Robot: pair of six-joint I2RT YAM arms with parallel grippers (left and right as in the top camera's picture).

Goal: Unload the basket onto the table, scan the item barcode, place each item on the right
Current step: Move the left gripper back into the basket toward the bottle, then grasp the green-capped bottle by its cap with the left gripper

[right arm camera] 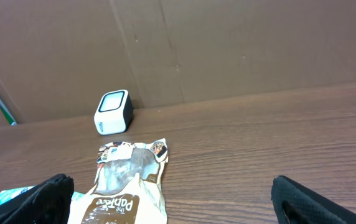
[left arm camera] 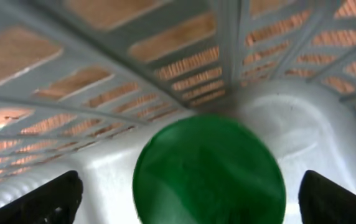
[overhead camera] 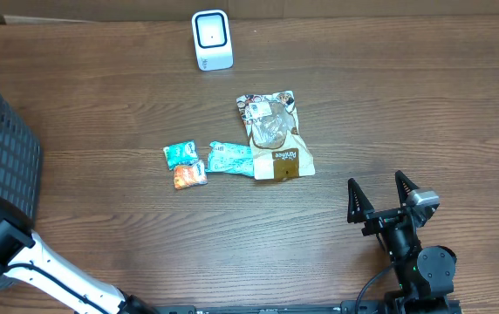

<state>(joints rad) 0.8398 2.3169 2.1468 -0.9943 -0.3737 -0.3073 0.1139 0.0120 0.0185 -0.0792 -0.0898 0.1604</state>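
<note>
Round green disc, slatted grey basket, left gripper spread wide, right gripper splayed, crinkly pouch

Table: dark brown wood, plain grain, low satin sheen.
Scanner, upper centre: white plastic, smooth, glossy.
Basket, left edge: grey moulded plastic lattice, matt.
Brown pouch, centre: paper-look film with a clear, crinkled window, some glare.
Teal packets and orange packet: shiny, crumpled wrapper film.
Green disc, lower centre of the left wrist view: smooth, blurred, material unclear.
Back wall: brown cardboard, matt.
Right gripper: black, matt.
</note>
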